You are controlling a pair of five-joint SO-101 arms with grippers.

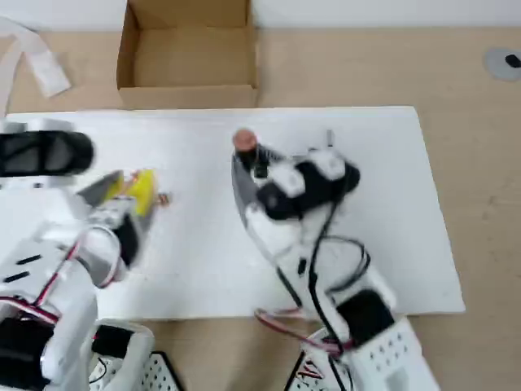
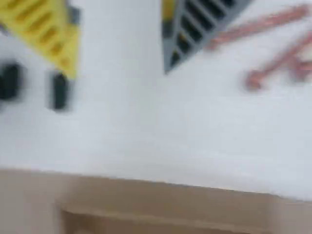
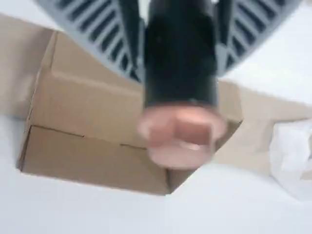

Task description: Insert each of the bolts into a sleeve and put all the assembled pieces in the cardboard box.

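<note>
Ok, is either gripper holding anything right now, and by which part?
The right gripper clamps the black cylindrical sleeve around its body, a copper bolt head protruding. The open left gripper holds nothing.

A white mat [image 1: 407, 212] covers a light wooden tabletop [image 1: 472, 122] with a grey round grommet [image 1: 502, 62].

The high view looks down over the table [image 1: 480, 204] from above, arms nearest, the cardboard box [image 1: 187, 98] farthest. The left wrist view hangs close over the white sheet [image 2: 146, 131]. The right wrist view faces that box from near, past a sleeve [image 3: 180, 53] right at the lens. All share the sheet.
</note>
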